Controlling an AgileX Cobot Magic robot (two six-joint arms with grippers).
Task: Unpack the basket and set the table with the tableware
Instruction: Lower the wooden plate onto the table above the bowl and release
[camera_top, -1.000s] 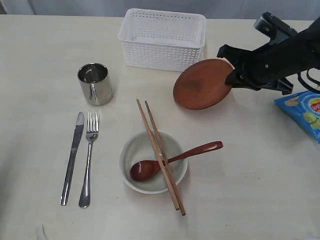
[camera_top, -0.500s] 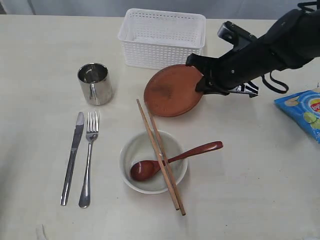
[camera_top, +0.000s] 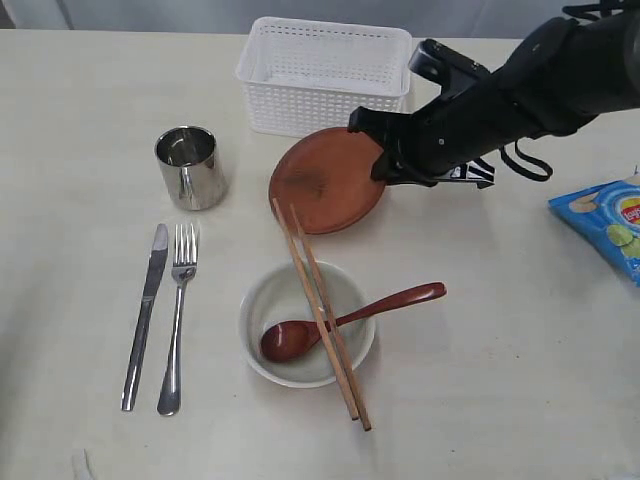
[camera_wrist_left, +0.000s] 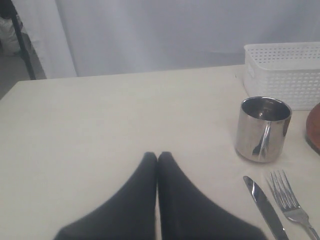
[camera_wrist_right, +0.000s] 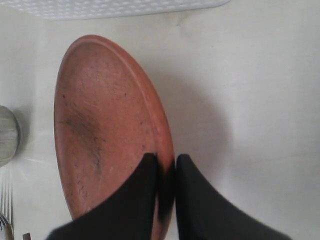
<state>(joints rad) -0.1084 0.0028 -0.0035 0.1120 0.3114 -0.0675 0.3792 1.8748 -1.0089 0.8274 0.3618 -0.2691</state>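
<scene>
My right gripper (camera_top: 385, 165) (camera_wrist_right: 166, 161) is shut on the right rim of the round brown plate (camera_top: 325, 180) (camera_wrist_right: 107, 125), which hangs low over the table (camera_top: 500, 350) in front of the white basket (camera_top: 325, 75). The plate's near edge lies by the tips of the wooden chopsticks (camera_top: 320, 310). These rest across the off-white bowl (camera_top: 305, 322), which holds the reddish-brown spoon (camera_top: 345, 318). The steel cup (camera_top: 190, 167) (camera_wrist_left: 262, 128), knife (camera_top: 145, 315) (camera_wrist_left: 265, 207) and fork (camera_top: 177, 315) (camera_wrist_left: 292, 207) lie at the left. My left gripper (camera_wrist_left: 158, 156) is shut and empty over bare table.
A blue chip bag (camera_top: 605, 220) lies at the right edge. The basket looks empty from here and stands at the back, its corner showing in the left wrist view too, basket (camera_wrist_left: 282, 72). A pale curtain hangs behind the table.
My right arm has carried the plate leftward and down, from tilted beside the basket's right corner to still tilted in front of the basket. Everything else has stayed put.
</scene>
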